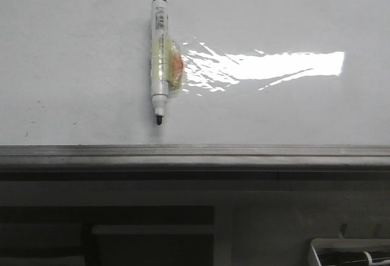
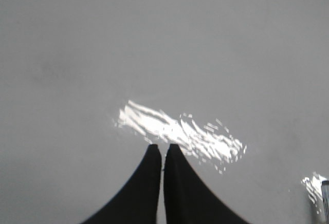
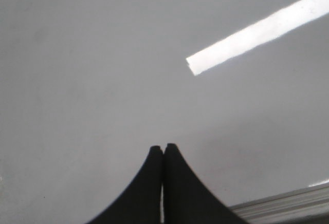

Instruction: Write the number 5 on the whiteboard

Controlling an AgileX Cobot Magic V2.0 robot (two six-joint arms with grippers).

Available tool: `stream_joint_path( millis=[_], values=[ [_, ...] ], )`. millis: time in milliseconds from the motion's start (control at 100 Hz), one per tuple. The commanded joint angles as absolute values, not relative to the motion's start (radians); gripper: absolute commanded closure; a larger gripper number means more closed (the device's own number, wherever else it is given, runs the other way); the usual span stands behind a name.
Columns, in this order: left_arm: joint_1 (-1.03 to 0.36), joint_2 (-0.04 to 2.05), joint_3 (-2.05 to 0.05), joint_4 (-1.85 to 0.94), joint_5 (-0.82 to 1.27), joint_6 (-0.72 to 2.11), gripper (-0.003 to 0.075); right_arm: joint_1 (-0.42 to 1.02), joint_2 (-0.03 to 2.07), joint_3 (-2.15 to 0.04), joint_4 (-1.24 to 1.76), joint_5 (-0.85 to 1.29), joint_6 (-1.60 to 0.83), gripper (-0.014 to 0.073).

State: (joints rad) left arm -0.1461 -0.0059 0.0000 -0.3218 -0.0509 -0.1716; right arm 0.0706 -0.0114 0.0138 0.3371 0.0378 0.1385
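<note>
The whiteboard [image 1: 79,64] fills the front view, glossy white with a bright glare patch and a grey metal edge rail [image 1: 195,153] along its near side. No strokes of the number 5 show on it. A white marker pen [image 1: 159,58] wrapped in yellowish tape lies on the board, its black tip toward the rail. Neither gripper shows in the front view. My left gripper [image 2: 163,149] is shut and empty over bare board near the glare; the pen's end shows at that view's edge [image 2: 325,198]. My right gripper [image 3: 164,148] is shut and empty over bare board near the rail [image 3: 288,203].
Below the rail is a dark shelf area [image 1: 122,229]. A white tray [image 1: 350,251] holding dark items sits at the front right corner.
</note>
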Motion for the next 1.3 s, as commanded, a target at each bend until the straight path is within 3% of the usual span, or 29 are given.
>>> stream_joint_path(
  millis=[0, 370, 440, 510, 560, 640, 770, 840, 1210, 1290],
  values=[
    [-0.153, -0.015, -0.052, -0.351, 0.016, -0.181, 0.0741, 0.066, -0.028, -0.043, 0.360, 0.000, 0.135, 0.0655],
    [-0.155, 0.310, -0.332, -0.314, 0.229, -0.039, 0.0730, 0.066, 0.066, -0.249, 0.319, 0.248, 0.000, 0.0655],
    [-0.155, 0.394, -0.399, -0.314, 0.300, 0.062, 0.0665, 0.066, 0.107, -0.296, 0.319, 0.308, -0.028, 0.0654],
    [-0.159, 0.474, -0.459, -0.314, 0.365, 0.121, 0.0546, 0.066, 0.148, -0.338, 0.319, 0.358, -0.028, 0.0637],
    [-0.176, 0.520, -0.491, -0.316, 0.390, 0.127, 0.0442, 0.066, 0.176, -0.361, 0.319, 0.384, -0.034, 0.0587],
    [-0.218, 0.586, -0.529, -0.351, 0.423, 0.127, 0.0360, 0.066, 0.216, -0.389, 0.319, 0.413, -0.063, 0.0470],
    [-0.326, 0.671, -0.548, -0.437, 0.442, 0.171, 0.0355, 0.066, 0.272, -0.437, 0.319, 0.483, -0.109, 0.0253],
    [-0.395, 0.713, -0.548, -0.477, 0.432, 0.171, 0.0355, 0.066, 0.298, -0.456, 0.319, 0.508, -0.115, 0.0201],
    [-0.729, 0.956, -0.584, -0.569, 0.177, 0.170, 0.0356, 0.066, 0.341, -0.463, 0.319, 0.499, -0.115, 0.0207],
    [-0.757, 1.021, -0.615, -0.569, 0.137, 0.158, 0.0391, 0.066, 0.341, -0.463, 0.319, 0.499, -0.115, 0.0207]
  ],
)
